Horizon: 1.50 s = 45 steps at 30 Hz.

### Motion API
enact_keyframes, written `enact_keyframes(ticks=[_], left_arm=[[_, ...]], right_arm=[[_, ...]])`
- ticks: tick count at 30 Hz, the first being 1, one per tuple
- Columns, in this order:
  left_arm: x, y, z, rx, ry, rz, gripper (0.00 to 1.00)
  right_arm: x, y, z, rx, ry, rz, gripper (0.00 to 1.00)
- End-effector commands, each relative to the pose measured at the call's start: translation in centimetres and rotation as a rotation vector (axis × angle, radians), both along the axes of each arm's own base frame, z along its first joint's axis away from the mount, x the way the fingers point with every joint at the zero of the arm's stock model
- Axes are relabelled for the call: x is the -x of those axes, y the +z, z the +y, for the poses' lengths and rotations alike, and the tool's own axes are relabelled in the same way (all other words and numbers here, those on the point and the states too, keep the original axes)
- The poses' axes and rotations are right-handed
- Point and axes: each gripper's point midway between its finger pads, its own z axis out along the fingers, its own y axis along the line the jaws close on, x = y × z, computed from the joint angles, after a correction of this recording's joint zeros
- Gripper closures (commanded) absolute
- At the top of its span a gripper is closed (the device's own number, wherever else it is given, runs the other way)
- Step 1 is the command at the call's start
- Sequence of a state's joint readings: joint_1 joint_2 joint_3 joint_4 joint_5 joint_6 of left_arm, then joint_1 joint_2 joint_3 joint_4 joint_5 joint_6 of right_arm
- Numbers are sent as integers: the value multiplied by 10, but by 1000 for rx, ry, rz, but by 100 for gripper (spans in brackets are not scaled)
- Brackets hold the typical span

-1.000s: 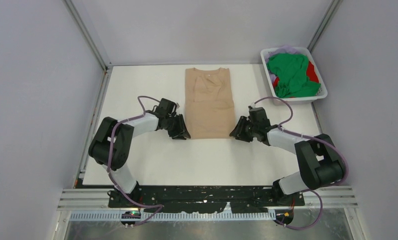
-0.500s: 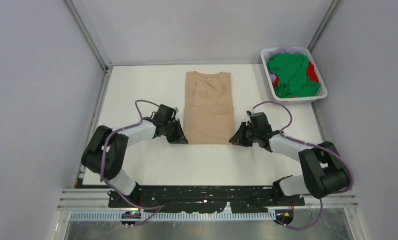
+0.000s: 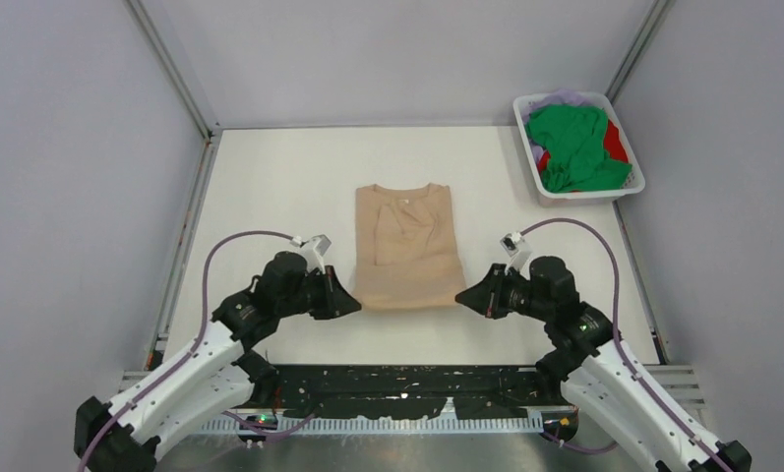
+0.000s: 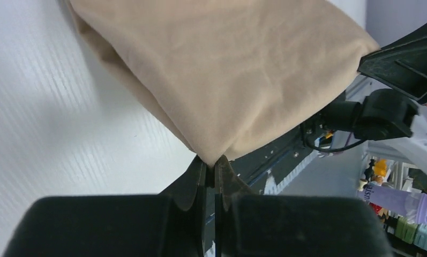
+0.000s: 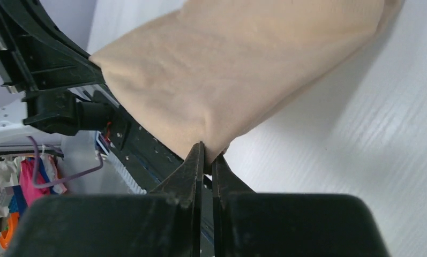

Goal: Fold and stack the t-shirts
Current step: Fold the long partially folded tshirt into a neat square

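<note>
Beige tee (image 3: pixel 407 246) is mid worktop (image 3: pixel 270 187), near hem held up off it by both tools, folded to a narrow rectangle w/ collar at far end and sleeves tucked in. L tool (image 3: pixel 354 307) sits at tee's near-L corner, R tool (image 3: pixel 462 297) at near-R corner. Both have jaws closed, tips touching the hem corners and pointing inward toward each other. White basket (image 3: pixel 632 182) stands at far-R corner of worktop. Inside: green tee (image 3: pixel 574 147) on top, red tee (image 3: pixel 616 141) at its R side, bit of lilac cloth (image 3: pixel 563 97) by far rim.
</note>
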State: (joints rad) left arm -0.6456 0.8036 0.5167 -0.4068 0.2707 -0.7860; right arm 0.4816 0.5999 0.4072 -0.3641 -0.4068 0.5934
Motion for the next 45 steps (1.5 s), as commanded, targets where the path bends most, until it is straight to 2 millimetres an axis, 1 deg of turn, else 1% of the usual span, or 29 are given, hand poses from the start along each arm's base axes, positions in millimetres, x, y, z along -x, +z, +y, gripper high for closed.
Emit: enact_keyframes(ticks=[1,3,4,5,6,7,8,9,10,11,12,13,18,21,22,28,29,32,33,34,35,36,38,40,41,42,43,44,45], left_arm=[[3,33,12,49,64,-81,100],[-2,45,16,59,97,-127,100],[-7,49,19,53,117,-149,100],[-12,53,21,42,140,-169,100],[-18,58,24,31,165,-186,100],[-24,63,25,21,184,-202,100],[-31,68,27,8,205,-218,100],[-37,73,27,-2,220,-232,100],[-47,78,31,-21,254,-254,100],[-55,82,32,-34,272,-266,100],[-62,86,33,-44,287,-275,100],[-70,88,34,-58,302,-279,100],[-107,93,42,-111,350,-272,100],[-130,96,42,-105,362,-277,100],[-140,94,42,-113,369,-276,100],[-181,93,37,-126,345,-238,100],[-187,91,36,-129,338,-229,100],[-205,85,34,-143,330,-211,100],[-212,82,34,-149,330,-207,100],[-218,80,34,-155,332,-201,100],[-223,77,34,-163,331,-195,100],[-229,74,34,-170,332,-189,100],[-240,62,32,-186,325,-159,100],[-249,53,29,-192,313,-132,100],[-253,49,28,-194,308,-119,100],[-259,47,27,-198,306,-110,100],[-262,42,27,-205,305,-95,100],[-266,37,27,-211,304,-82,100],[-269,33,26,-215,303,-69,100]], right_arm=[[4,52,3,-89,14,-130,95],[-3,69,5,-126,-2,-176,95],[-5,70,6,-124,-6,-173,95],[-9,80,7,-133,-10,-193,95],[-13,81,9,-130,-10,-190,95],[-17,92,11,-147,-13,-215,95],[-21,92,12,-142,-19,-209,95],[-28,101,12,-146,-39,-234,95],[-34,100,13,-135,-51,-228,95],[-41,107,11,-132,-74,-244,95],[-47,102,12,-118,-83,-225,95],[-53,109,11,-123,-98,-235,95],[-82,100,13,-130,-128,-165,95],[-102,102,9,-142,-157,-159,95],[-110,102,6,-140,-172,-155,95],[-145,95,-3,-121,-215,-127,95],[-151,90,-3,-118,-220,-116,95],[-167,88,-8,-124,-242,-113,95],[-172,82,-10,-119,-249,-97,95],[-177,83,-11,-120,-256,-100,95],[-184,78,-13,-113,-263,-85,95],[-190,80,-13,-118,-266,-102,95],[-202,75,-15,-115,-278,-92,95],[-214,62,-17,-104,-295,-68,95],[-219,63,-18,-102,-301,-73,95],[-224,55,-18,-97,-304,-60,95],[-229,56,-18,-98,-303,-63,95],[-234,46,-18,-92,-302,-41,95],[-238,48,-16,-98,-294,-43,95]])
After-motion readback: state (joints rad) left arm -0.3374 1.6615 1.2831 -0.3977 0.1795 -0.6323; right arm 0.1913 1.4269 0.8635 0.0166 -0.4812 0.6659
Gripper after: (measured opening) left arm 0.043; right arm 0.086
